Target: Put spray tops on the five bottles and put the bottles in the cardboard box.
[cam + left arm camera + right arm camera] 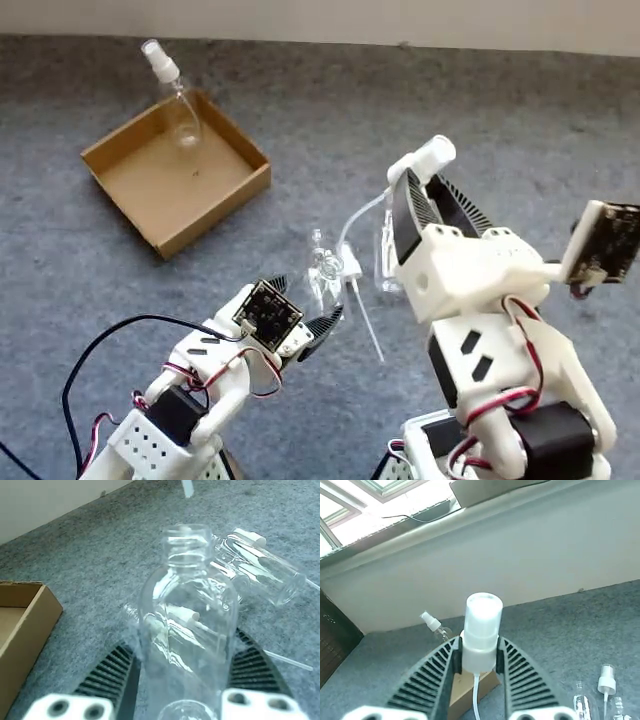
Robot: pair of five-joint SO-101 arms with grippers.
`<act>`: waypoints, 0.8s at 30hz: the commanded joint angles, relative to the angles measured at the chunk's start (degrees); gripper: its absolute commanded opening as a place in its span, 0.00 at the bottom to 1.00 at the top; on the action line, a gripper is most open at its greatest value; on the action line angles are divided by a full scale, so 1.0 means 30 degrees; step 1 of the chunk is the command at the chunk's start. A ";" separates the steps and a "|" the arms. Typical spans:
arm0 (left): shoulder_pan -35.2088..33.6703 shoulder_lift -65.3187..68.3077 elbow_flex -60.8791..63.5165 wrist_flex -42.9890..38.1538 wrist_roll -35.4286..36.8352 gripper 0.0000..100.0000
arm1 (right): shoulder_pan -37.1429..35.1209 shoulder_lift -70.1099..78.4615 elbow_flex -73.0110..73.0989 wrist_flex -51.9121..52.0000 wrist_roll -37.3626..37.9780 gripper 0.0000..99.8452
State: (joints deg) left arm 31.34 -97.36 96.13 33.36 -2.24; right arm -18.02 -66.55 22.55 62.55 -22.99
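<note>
Left gripper is closed on a clear uncapped plastic bottle, with one jaw against each side. The bottle's open neck points away from the wrist. Gripper and bottle sit low, near the centre of the grey carpet.

Right gripper is raised, at two o'clock from that bottle, and clamps a white cylindrical spray top. Its thin dip tube curves down toward the held bottle.

The shallow square cardboard box lies at ten o'clock. It contains one spray-topped clear bottle, which leans at the far corner.

Further clear bottles lie on the carpet just beyond the left gripper, with a second spray top among them. Their number cannot be determined.
</note>
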 commanded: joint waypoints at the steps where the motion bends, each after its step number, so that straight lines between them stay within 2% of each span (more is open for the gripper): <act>1: 0.0161 -0.0278 0.0396 -0.0498 0.0205 0.08 | -0.0132 0.0044 0.0278 -0.0103 0.0000 0.04; 13: 0.0161 -0.0278 0.0396 -0.0498 0.0205 0.08 | -0.0190 0.0044 0.2271 -0.1333 -0.0147 0.04; 18: 0.0161 -0.0278 0.0366 -0.0527 0.0205 0.08 | -0.2154 0.0044 0.2945 -0.1245 0.0000 0.04; 24: 0.0161 -0.0278 0.0366 -0.0674 0.0205 0.08 | -0.3619 0.0044 0.2769 0.1773 0.0059 0.04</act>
State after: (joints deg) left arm 31.34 -97.36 96.13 33.36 -2.24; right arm -27.25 -65.93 31.96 64.48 -22.99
